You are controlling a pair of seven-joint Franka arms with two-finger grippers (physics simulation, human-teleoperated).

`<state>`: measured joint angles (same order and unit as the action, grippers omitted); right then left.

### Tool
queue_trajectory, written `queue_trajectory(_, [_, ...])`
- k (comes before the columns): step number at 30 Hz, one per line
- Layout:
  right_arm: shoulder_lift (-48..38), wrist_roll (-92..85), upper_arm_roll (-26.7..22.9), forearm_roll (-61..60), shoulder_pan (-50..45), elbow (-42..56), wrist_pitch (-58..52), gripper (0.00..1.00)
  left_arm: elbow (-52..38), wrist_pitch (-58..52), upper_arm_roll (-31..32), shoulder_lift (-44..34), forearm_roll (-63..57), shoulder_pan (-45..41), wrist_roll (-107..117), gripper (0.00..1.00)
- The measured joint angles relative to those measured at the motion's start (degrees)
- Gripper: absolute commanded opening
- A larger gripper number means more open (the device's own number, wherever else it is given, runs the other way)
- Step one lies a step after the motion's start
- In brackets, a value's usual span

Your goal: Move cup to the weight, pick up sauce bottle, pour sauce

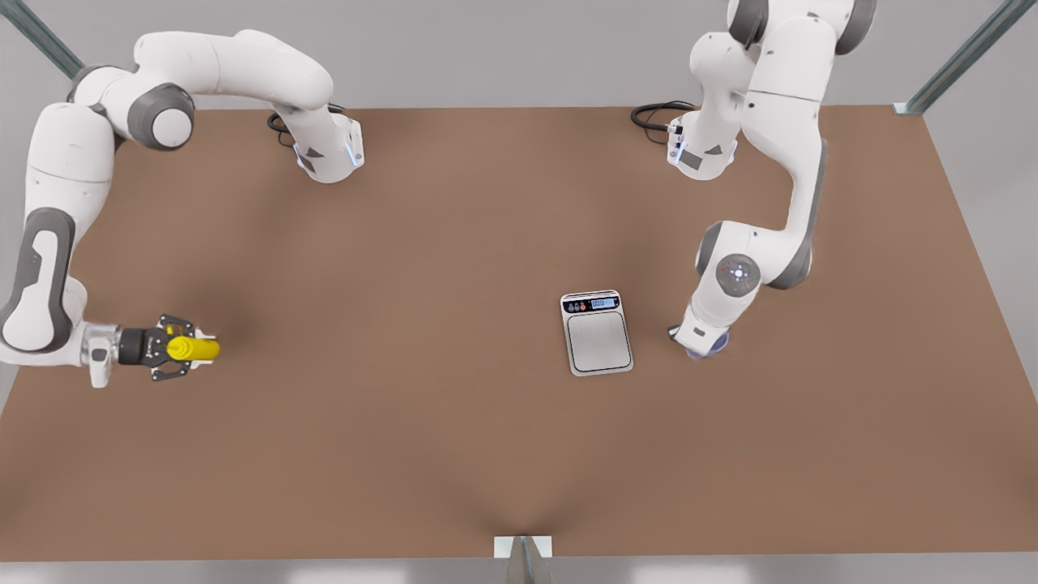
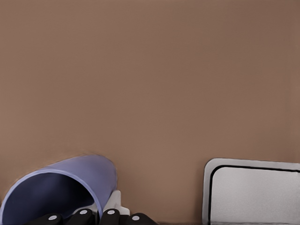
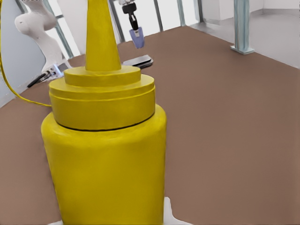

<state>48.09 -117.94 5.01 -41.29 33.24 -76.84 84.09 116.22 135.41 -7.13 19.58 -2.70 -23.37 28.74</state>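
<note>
Clamped on the cup, the left gripper had its dark fingertips over the rim. In the front view this gripper hung low at the front view's right, with a sliver of lavender cup showing beneath it, just beside the weight but apart from it. The left wrist view showed a corner of the scale's silver platform near the cup, with bare table between. The right wrist view showed the cup raised off the table, near the weight.

Well apart, at the front view's left, the right gripper was closed on the sauce bottle, its fingers on either side of the yellow body. The right wrist view showed the bottle up close, its nozzle pointing straight up. The weight lay flat on the brown table, display end toward the arm bases.
</note>
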Motion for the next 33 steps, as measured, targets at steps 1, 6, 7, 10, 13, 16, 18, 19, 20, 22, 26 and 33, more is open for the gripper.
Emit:
queue_trajectory(1, [-0.9, 2.5, -0.1, 0.1, -2.1, 0.3, 0.4, 0.57, -0.2, -0.1, 0.4, 0.1, 0.1, -0.7, 1.2, 0.21])
queue_trajectory(6, [-5.5, 14.4, -0.4, 2.0, -11.8, 1.4, 9.7, 0.57, -3.5, -1.0, 0.4, 2.5, 0.8, -5.8, 8.9, 0.21])
queue_trajectory(7, [-6.0, 16.3, -0.4, 2.3, -13.8, 1.4, 11.5, 0.57, -4.1, -1.1, 0.4, 2.5, 1.0, -6.6, 10.0, 0.21])
queue_trajectory(10, [-6.3, 19.7, -0.4, 2.4, -16.8, 1.4, 13.8, 0.57, -6.6, -3.3, 2.1, 2.9, 1.3, -7.8, 15.0, 0.21])
queue_trajectory(13, [-6.5, 22.4, -0.4, 2.9, -20.0, 1.4, 17.3, 0.57, -10.0, -5.5, 4.6, 4.1, 1.8, -8.4, 20.4, 0.21])
queue_trajectory(16, [-6.9, 26.8, -0.4, 5.3, -23.8, 1.3, 21.9, 0.57, -13.3, -5.6, 4.6, 7.7, 2.3, -10.7, 24.4, 0.21])
queue_trajectory(18, [-7.2, 30.5, -0.4, 9.7, -27.4, 1.2, 27.1, 0.57, -17.0, -5.6, 4.6, 10.9, 2.6, -12.0, 27.3, 0.21])
queue_trajectory(19, [-7.5, 32.8, -0.4, 11.1, -28.8, 1.3, 28.1, 0.57, -17.4, -5.6, 4.6, 11.3, 2.7, -12.1, 27.3, 0.21])
queue_trajectory(20, [-7.6, 34.4, -0.5, 12.2, -29.9, 1.3, 28.8, 0.57, -17.4, -5.6, 4.6, 11.3, 2.7, -12.1, 27.3, 0.21])
queue_trajectory(22, [-8.4, 38.6, -0.4, 16.3, -32.7, 1.2, 30.4, 0.57, -17.8, -5.7, 4.6, 11.3, 2.9, -12.1, 26.7, 0.3])
queue_trajectory(26, [-8.9, 41.2, -0.3, 24.4, -36.2, 1.3, 30.5, 0.57, -18.5, -6.7, 4.6, 11.3, 4.6, -12.0, 26.5, 0.48])
queue_trajectory(33, [-9.5, 47.7, -0.3, 38.5, -47.7, 1.5, 31.4, 0.57, -20.4, -10.0, 4.4, 10.6, 6.1, -11.9, 26.1, 0.57])
